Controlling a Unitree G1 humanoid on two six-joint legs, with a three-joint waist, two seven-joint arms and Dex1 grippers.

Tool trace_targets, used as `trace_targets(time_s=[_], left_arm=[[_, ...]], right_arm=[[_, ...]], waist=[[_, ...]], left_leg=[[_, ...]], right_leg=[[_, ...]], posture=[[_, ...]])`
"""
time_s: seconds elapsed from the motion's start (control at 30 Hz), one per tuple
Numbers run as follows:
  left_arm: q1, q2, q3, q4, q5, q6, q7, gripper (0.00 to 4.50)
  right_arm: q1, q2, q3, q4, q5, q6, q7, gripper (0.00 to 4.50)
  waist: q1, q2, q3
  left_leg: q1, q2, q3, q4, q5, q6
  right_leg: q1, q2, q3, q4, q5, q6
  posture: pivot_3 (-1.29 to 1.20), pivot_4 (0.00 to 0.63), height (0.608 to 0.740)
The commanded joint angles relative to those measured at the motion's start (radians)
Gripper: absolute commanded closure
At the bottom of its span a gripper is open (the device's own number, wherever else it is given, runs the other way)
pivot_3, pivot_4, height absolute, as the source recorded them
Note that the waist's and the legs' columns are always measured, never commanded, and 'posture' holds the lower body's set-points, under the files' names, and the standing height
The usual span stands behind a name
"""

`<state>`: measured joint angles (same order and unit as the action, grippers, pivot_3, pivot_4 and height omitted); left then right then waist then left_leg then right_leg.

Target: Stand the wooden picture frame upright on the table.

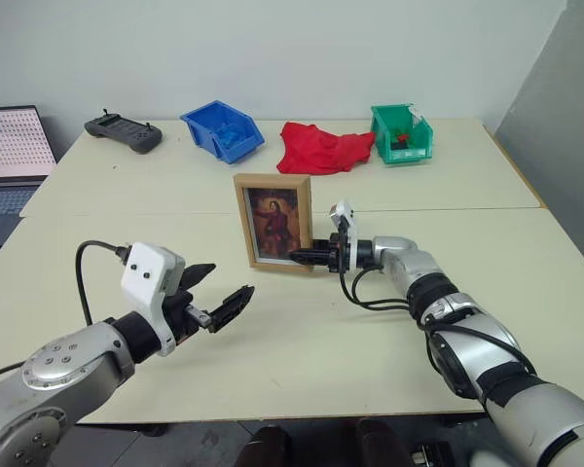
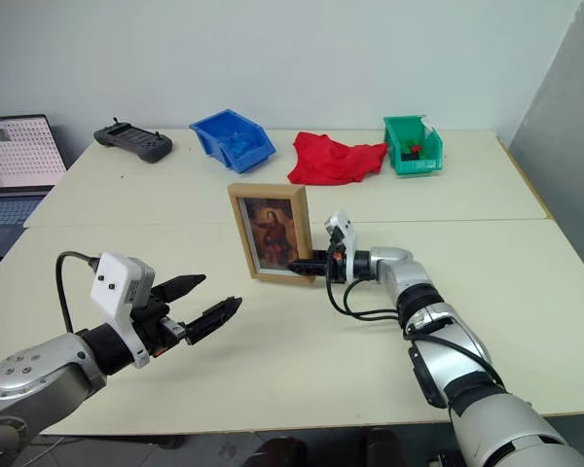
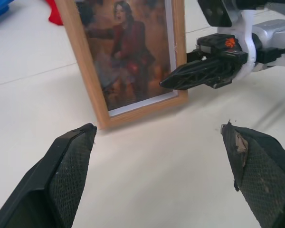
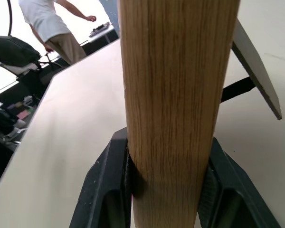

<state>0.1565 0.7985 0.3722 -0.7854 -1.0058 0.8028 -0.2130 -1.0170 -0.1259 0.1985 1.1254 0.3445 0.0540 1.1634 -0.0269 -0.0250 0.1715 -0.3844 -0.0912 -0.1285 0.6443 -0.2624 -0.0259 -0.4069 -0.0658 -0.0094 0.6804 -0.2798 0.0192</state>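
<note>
Right wrist view: wooden picture frame [image 4: 173, 95] edge pinched between right jaws; left jaws spread, apart.

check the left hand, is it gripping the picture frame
No, the left hand hangs open short of the wooden picture frame; the right hand clamps its edge.

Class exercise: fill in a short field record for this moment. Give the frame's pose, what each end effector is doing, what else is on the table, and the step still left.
frame pose: wooden picture frame upright on the table, picture facing the robot, stand flap out behind
right end effector: shut on the frame's lower side edge
left end effector: open, apart from the frame
far side of table: controller, blue bin, red cloth, green bin
step left: probably release the frame
</note>
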Motion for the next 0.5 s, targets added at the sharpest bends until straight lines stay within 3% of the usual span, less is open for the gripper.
trace_targets(time_s=[0.03, 0.17, 0.2, 0.27, 0.5], left_arm=[[0.017, -0.023, 0.011, -0.008, 0.022, -0.034, -0.033, 0.00], [0.009, -0.028, -0.012, -0.005, 0.039, -0.029, -0.059, 0.00], [0.002, -0.027, -0.016, 0.000, 0.042, -0.028, -0.065, 0.00], [-0.010, -0.022, -0.023, 0.010, 0.050, -0.025, -0.080, 0.00], [-0.059, -0.001, -0.033, 0.075, 0.084, -0.020, -0.146, 0.00]], right_arm=[[0.033, 0.020, -0.046, 0.000, -0.043, -0.087, -0.010, 3.21], [0.086, 0.029, -0.053, -0.009, -0.089, -0.123, -0.013, 3.21], [0.095, 0.028, -0.054, -0.010, -0.101, -0.132, -0.016, 2.50], [0.109, 0.021, -0.054, -0.014, -0.127, -0.150, -0.011, 2.20], [0.145, -0.061, -0.065, -0.081, -0.181, -0.163, 0.011, 0.49]], waist=[[-0.002, 0.000, 0.000], [-0.003, 0.000, 0.000], [-0.003, 0.000, 0.000], [-0.002, 0.000, 0.000], [0.000, 0.000, -0.001]], left_leg=[[0.001, 0.000, 0.000, 0.000, 0.000, 0.000], [0.002, 0.001, 0.000, 0.000, 0.000, 0.000], [0.002, 0.001, 0.000, 0.000, 0.000, 0.000], [0.002, 0.001, 0.000, 0.000, 0.000, 0.000], [0.002, 0.001, -0.001, 0.000, 0.000, 0.000]], right_leg=[[0.001, 0.000, 0.000, 0.000, 0.000, 0.000], [0.001, 0.001, 0.000, 0.001, 0.000, 0.000], [0.002, 0.001, 0.000, 0.001, 0.000, 0.000], [0.002, 0.001, 0.000, 0.001, 0.000, 0.000], [0.002, 0.001, 0.000, 0.001, 0.000, 0.000]], posture=[[0.00, 0.150, 0.740], [0.00, 0.150, 0.740], [0.00, 0.150, 0.740], [0.00, 0.150, 0.740], [0.00, 0.150, 0.740]])
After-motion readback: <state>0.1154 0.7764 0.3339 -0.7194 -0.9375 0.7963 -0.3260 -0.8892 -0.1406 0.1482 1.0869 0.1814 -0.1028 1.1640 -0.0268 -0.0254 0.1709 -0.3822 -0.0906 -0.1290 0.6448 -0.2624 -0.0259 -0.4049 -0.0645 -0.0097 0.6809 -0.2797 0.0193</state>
